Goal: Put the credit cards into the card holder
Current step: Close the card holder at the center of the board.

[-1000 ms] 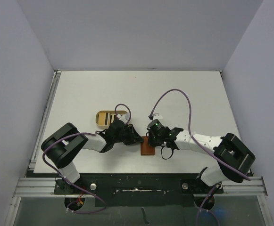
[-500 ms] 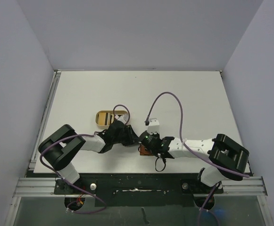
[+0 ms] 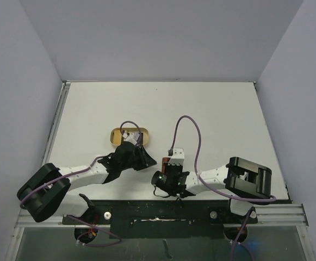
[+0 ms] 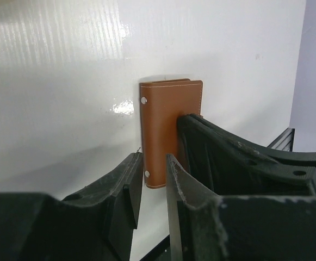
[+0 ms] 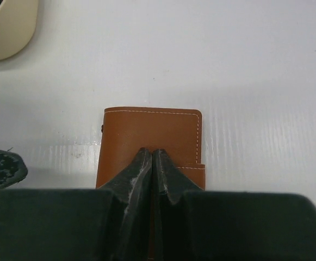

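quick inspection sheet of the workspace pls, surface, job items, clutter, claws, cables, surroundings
surface: white table, no spills or marks seen
card holder: brown card holder lies flat and closed near the table's front edge
credit cards: some show in the tray; the left arm hides most of the tray's inside
clutter: tan tray behind the left arm
left claw: left claw low beside the card holder, narrow gap, nothing between its fingers
right claw: right claw shut, tips seemingly resting on the card holder's cover
cables: purple cables loop above both arms, clear of the card holder
surroundings: plain walls on three sides, metal rail at the near edge
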You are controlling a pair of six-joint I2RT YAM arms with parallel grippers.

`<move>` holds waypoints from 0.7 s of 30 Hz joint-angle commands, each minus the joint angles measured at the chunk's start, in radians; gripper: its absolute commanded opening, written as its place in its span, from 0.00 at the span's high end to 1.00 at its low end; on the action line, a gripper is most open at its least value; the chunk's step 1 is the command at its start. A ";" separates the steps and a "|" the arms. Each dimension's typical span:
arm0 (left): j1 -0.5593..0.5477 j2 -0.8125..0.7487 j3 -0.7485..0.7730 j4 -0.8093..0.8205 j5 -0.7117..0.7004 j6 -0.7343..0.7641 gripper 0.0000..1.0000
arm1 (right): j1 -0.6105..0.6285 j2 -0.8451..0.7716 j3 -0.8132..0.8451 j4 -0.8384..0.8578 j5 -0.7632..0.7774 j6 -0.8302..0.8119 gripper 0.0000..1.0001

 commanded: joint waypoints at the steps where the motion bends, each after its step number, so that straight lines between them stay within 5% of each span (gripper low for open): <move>1: -0.005 -0.075 -0.004 -0.071 -0.033 -0.011 0.78 | 0.027 0.053 -0.169 -0.017 -0.333 0.140 1.00; 12: -0.014 -0.217 0.035 -0.283 -0.128 -0.064 0.78 | 0.121 0.083 -0.307 0.176 -0.307 0.214 1.00; 21: -0.023 -0.321 0.007 -0.356 -0.178 -0.100 0.77 | 0.244 0.213 -0.185 -0.035 -0.209 0.361 0.98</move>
